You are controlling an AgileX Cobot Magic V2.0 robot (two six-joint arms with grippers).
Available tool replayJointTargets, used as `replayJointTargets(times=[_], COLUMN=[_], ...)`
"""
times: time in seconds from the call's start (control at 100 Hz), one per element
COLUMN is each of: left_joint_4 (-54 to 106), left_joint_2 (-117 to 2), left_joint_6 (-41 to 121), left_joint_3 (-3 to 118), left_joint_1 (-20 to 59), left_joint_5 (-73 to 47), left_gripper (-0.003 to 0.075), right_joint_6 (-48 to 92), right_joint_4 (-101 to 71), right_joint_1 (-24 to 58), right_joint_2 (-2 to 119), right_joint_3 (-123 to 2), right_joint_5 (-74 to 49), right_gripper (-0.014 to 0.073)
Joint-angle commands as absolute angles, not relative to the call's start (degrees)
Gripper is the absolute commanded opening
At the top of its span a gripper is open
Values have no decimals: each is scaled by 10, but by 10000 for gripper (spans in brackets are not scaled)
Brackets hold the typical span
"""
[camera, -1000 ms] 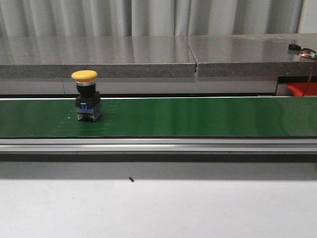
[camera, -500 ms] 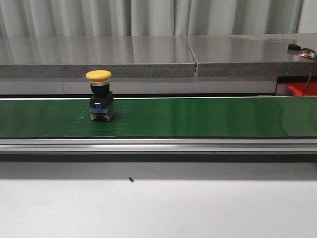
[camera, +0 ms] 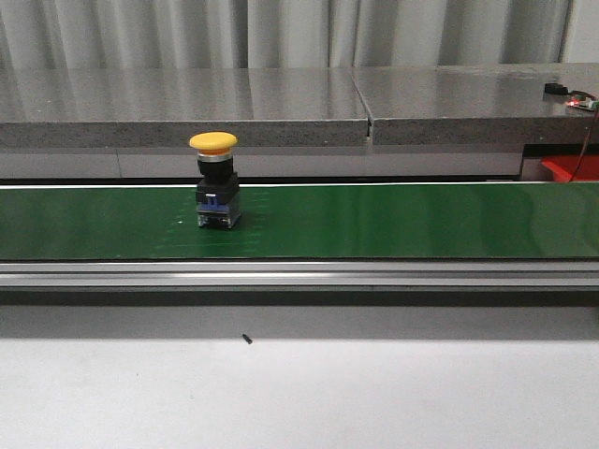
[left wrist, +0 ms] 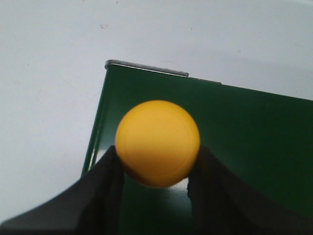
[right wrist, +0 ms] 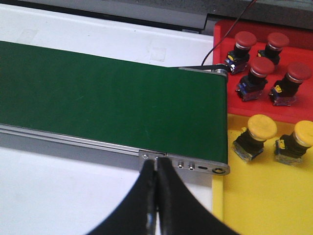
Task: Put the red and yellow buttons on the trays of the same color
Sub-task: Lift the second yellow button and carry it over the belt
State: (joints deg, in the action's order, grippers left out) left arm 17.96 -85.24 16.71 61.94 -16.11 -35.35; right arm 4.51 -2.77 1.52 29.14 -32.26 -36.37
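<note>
Front view: yellow button [camera: 214, 182] upright on green belt [camera: 393, 220], left of the belt's middle, unattended.
Left wrist view: yellow cap [left wrist: 157, 142] over the belt's end, flanked by left end effector [left wrist: 156, 164]; it most likely grips the cap.
Right wrist view: right end effector [right wrist: 155, 188] clenched and empty, apparently waiting at the belt's end beside red tray [right wrist: 220, 29] and yellow tray [right wrist: 264, 205]

Red tray [camera: 567, 168] cut off at the front view's right edge; button [left wrist: 157, 143] body visible beneath its cap.

One button [camera: 215, 182] stands upright on the belt [camera: 393, 220], left of its middle, with the ledge [camera: 281, 108] behind.
</note>
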Motion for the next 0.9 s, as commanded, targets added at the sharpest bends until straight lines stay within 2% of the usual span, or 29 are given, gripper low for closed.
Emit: replayJointTargets(times=[0.0,0.89], left_joint_4=[183,173], left_joint_2=[-834,-835], left_joint_6=[163,163], left_joint_3=[634,617], left_joint_1=[-157,-157], left_joint_5=[-327,-304], left_gripper=[41,43], right_joint_6=[47,47], right_joint_4=[-24,-24], right_joint_1=[10,10], right_joint_2=[293,293], right_joint_3=[-337,-337], right_joint_5=[-328,-328], right_gripper=[-68,-68])
